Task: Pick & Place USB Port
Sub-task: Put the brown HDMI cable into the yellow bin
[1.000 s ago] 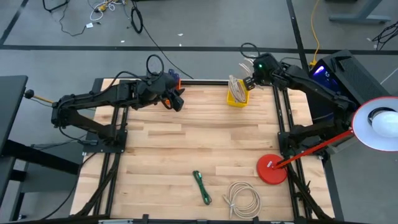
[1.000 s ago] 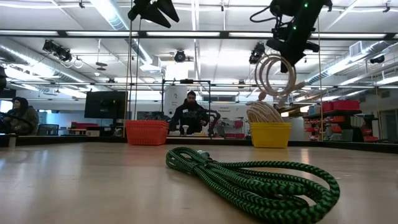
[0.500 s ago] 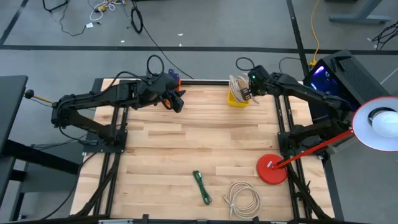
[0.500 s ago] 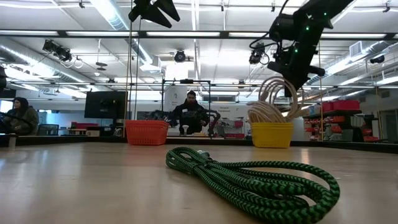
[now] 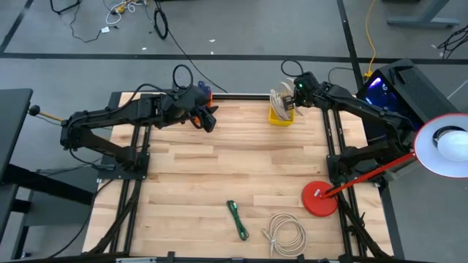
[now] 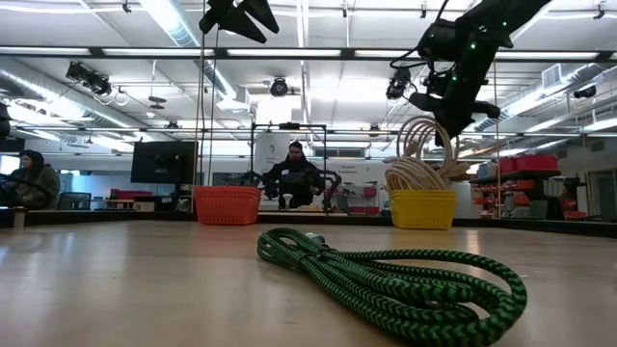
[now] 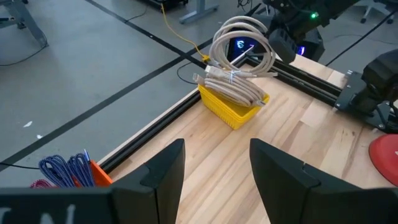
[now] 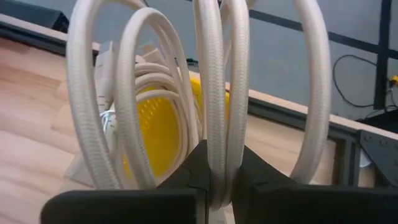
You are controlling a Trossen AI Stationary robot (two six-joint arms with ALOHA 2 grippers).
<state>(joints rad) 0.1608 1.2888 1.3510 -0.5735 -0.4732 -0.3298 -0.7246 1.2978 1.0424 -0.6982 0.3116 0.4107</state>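
Two arms over one wooden desk (image 5: 219,161); right gripper (image 5: 295,90) at the far right edge of the desk, above the yellow basket (image 5: 278,115), its jaws pinched tight on strands of a coiled beige USB cable (image 8: 217,93), the loops standing upright over the basket and the cables already heaped in it; same coil seen hanging from the gripper in the low view, just above the basket rim (image 6: 420,208); left gripper (image 5: 207,120) held over the far middle-left of the desk, its jaws part open with nothing between them, fingers (image 7: 163,168) framing the bare boards in the left wrist view; orange basket (image 6: 228,204) at the far edge near the left arm, blue cables (image 7: 65,169) showing in it; green-and-black braided cable (image 5: 237,219), bundled, lying on the near middle of the desk and filling the foreground of the low view; second beige coiled cable (image 5: 285,234) lying flat just to its right, near the front edge; red round lamp base (image 5: 319,199) on the near right of the desk, its white shade (image 5: 443,148) out beyond the desk edge; seated person (image 6: 295,178) in the room beyond the desk, another (image 6: 29,178) at far left.
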